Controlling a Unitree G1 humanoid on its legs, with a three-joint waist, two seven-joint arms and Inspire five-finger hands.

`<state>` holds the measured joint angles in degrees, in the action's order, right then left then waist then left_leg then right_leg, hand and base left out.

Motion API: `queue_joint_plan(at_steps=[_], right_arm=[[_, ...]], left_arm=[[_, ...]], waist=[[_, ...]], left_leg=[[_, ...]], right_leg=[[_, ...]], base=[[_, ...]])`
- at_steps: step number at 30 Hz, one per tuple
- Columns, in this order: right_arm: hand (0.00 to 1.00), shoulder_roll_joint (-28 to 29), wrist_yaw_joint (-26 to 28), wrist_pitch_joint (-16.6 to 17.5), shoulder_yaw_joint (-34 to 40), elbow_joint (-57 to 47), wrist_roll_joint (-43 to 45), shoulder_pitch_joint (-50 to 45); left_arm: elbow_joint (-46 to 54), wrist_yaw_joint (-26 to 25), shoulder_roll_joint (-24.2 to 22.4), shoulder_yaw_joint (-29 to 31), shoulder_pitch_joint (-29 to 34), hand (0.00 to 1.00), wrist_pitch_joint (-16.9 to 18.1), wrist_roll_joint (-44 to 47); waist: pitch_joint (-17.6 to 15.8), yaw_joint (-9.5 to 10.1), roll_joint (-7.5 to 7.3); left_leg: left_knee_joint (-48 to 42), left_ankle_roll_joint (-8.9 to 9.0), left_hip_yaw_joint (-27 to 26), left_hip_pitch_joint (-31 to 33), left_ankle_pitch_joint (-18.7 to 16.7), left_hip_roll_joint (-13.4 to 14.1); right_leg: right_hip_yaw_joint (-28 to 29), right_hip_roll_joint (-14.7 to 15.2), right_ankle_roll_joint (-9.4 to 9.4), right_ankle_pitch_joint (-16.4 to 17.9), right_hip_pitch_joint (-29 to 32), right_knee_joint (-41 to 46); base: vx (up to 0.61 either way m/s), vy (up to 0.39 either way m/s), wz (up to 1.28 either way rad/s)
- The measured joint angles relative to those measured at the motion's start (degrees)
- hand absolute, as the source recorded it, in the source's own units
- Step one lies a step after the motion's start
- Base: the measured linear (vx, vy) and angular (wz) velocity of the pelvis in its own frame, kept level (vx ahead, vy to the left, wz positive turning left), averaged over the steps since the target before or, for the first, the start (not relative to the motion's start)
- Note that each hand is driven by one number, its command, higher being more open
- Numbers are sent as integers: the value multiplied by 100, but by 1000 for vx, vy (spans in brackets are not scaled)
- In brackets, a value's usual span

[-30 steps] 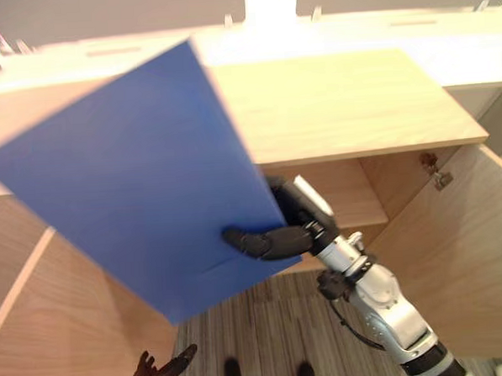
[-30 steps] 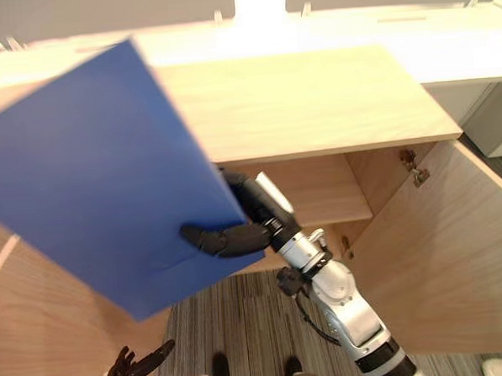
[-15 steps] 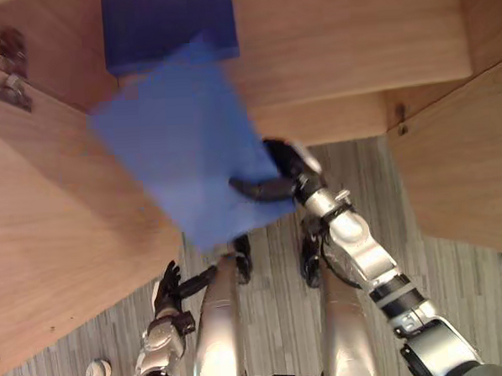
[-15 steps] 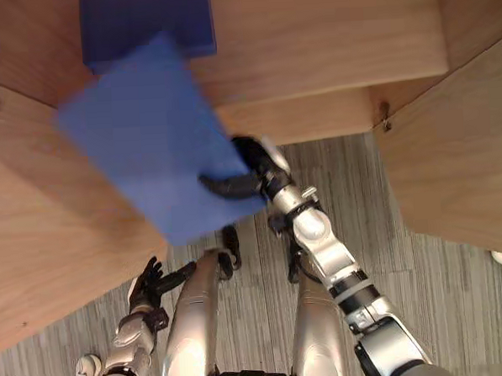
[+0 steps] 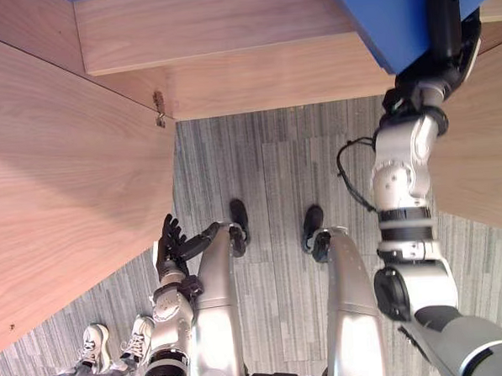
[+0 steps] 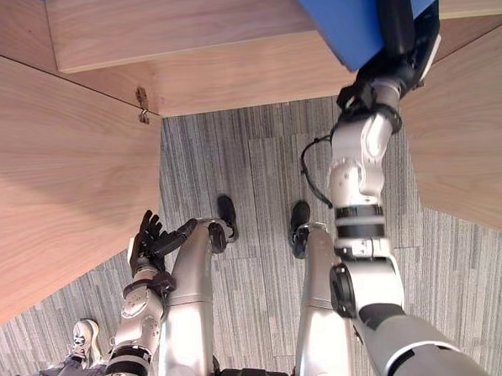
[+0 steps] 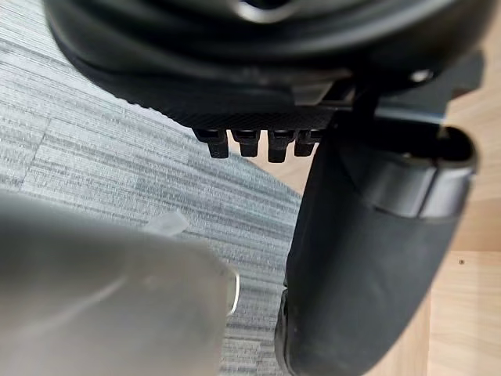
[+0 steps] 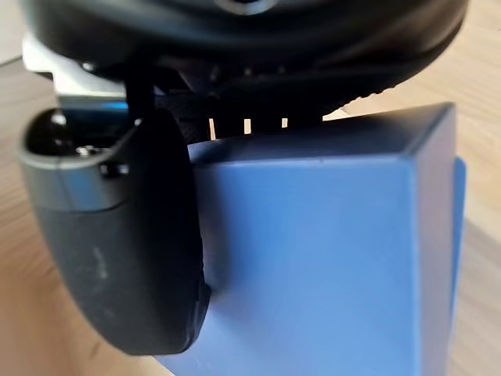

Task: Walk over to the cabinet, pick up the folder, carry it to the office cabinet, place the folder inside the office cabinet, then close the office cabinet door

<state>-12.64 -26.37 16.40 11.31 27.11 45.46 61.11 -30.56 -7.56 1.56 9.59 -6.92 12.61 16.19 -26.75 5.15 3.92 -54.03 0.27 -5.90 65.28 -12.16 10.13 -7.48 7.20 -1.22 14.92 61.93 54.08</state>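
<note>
Right hand: I see its thumb and fingers clamped on the blue folder, up at the office cabinet.
Left hand: hanging low, fingers relaxed apart.

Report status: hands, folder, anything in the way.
Right hand shut on flat blue folder, at wooden cabinet opening. Left hand open, hanging low. Cabinet doors open both sides.

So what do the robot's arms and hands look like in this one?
The right arm and left arm are silver-grey rounded segments with black bands at joints. The right hand and left hand are dark, with slim fingers and a bulky rounded thumb.
</note>
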Motion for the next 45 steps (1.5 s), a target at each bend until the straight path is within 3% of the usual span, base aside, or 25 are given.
queue_joint_plan(at_steps=[9, 20, 32, 35, 40, 41, 45], right_arm=[[100, -29, 12, -270, -326, 1020, 517, 1309], [100, -82, 286, -415, -949, 1548, 691, 1552], [100, -122, 591, -487, -963, 1686, 956, 1921], [100, -296, 658, -497, -1210, 1686, 946, 1917], [100, -1016, 1265, -712, -2083, 1642, 310, 1665], [0, -1103, 1360, -747, -2162, 1610, 139, 1593], [0, -1707, 1861, -854, -2768, 1290, -799, 956]], left_arm=[[-15, -129, -38, -134, -84, 100, 29, 78], [-195, -161, -30, -149, -125, 100, 29, 90], [-428, -208, -41, -230, -294, 100, 25, 134], [-417, -193, -39, -243, -300, 100, 27, 189], [-510, -91, 28, -379, -299, 100, 52, 189], [-524, -67, 50, -422, -299, 100, 62, 188], [-582, 63, 189, -617, -299, 100, 116, 186]], waist=[[1, 85, 2], [11, 54, 5], [32, 11, 16], [32, -18, 16], [34, -117, 14], [34, -122, 15], [37, -167, 10]], left_leg=[[127, 34, 71, 53, 88, -61], [310, 53, 88, -82, 161, -105], [770, 27, -122, -477, 285, -90], [790, 23, -194, -488, 287, -65], [813, 19, -267, -583, 286, -29], [823, 18, -270, -596, 285, -27], [867, 7, -288, -612, 285, -14]], right_leg=[[-206, 105, 9, 4, 5, -60], [-285, 147, 29, -8, -158, -210], [-289, 138, 82, -180, -506, -658], [-271, 133, 66, -210, -518, -718], [-275, 131, 51, -218, -636, -801], [-276, 129, 51, -218, -647, -810], [-289, 124, 52, -218, -653, -824]], base=[[-2, -23, 7], [-26, -13, 4], [-4, -3, -1], [-6, -3, -2], [-26, -11, 0], [-63, -35, 1], [-50, -36, 0]])
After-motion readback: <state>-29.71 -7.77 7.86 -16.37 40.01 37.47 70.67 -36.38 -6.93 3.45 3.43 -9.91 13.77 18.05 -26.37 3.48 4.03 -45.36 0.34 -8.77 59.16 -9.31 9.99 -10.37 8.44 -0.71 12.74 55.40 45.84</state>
